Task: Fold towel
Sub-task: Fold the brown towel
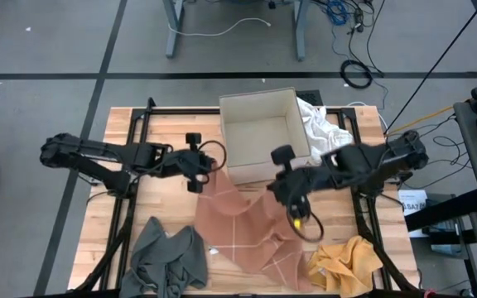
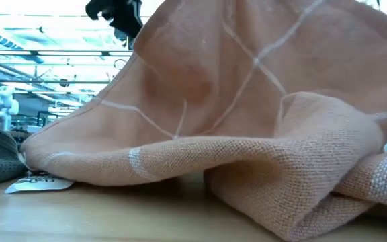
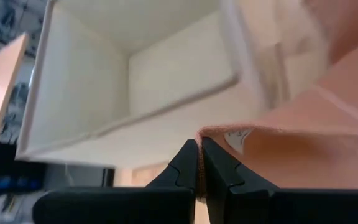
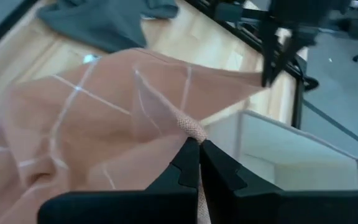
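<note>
Wooden counter (image 1: 164, 203) on a grey floor, overhead view. At centre, the peach towel (image 1: 243, 228) spreads toward the lower middle of the frame, below an open cardboard box (image 1: 263, 132). Left tool (image 1: 197, 180) is clamped on the towel's upper-left corner; right tool (image 1: 292, 199) is clamped on its right edge, lifting the cloth. Grey cloth (image 1: 168, 258) lies lower left, yellow cloth (image 1: 346, 263) lower right, white cloth (image 1: 323, 126) right of the box.

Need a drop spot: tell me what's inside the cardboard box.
The box looks empty in the high and left wrist views: bare walls and floor. Its near inner corner is clear of the peach towel.
</note>
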`<state>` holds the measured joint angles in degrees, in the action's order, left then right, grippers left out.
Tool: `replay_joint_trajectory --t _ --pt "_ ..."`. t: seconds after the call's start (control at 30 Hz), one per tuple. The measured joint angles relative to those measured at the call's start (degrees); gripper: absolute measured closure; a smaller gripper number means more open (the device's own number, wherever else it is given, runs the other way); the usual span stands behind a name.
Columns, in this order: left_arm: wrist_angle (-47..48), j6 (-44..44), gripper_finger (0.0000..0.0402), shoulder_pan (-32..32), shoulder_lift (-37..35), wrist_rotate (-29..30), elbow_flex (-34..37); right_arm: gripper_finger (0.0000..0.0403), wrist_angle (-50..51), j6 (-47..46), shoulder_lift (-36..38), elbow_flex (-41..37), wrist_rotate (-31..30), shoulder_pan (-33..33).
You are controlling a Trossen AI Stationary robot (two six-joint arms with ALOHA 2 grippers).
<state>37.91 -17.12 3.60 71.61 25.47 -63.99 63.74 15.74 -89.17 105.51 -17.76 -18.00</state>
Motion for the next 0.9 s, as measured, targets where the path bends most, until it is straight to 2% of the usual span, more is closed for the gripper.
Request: replay_joint_trajectory --t 0.1,0.2,0.27,0.4,0.6,0.8,0.9 --pt "2.05 -0.01 0.0392 -2.77 0.00 -0.20 0.00 0.0403 2.69 0.57 0.49 0.00 0.15 4.06" --pt "2.60 0.00 0.0392 -5.35 0.00 -3.95 0.02 0.0403 5.95 0.40 0.44 -0.08 0.70 7.93" --pt "2.71 -0.02 0.0392 -6.57 0.00 -7.16 0.02 0.0403 5.61 0.49 0.54 -1.48 3.89 10.24" --pt "2.76 -0.40 0.0392 -8.07 0.00 -10.21 0.02 0.0403 3.20 1.65 0.68 -6.96 9.77 13.41" --pt "3.94 -0.27 0.0392 -11.58 0.00 -13.72 0.71 0.0403 -1.80 2.96 0.68 -17.89 15.02 17.09" --pt "2.00 -0.11 0.0392 -14.85 0.00 -19.80 7.40 0.0403 -3.69 2.09 0.68 -26.63 18.14 19.07" --pt "-0.48 0.04 0.0392 -15.84 0.00 -20.30 12.43 0.0403 -3.05 1.11 0.68 -29.93 18.14 19.17"
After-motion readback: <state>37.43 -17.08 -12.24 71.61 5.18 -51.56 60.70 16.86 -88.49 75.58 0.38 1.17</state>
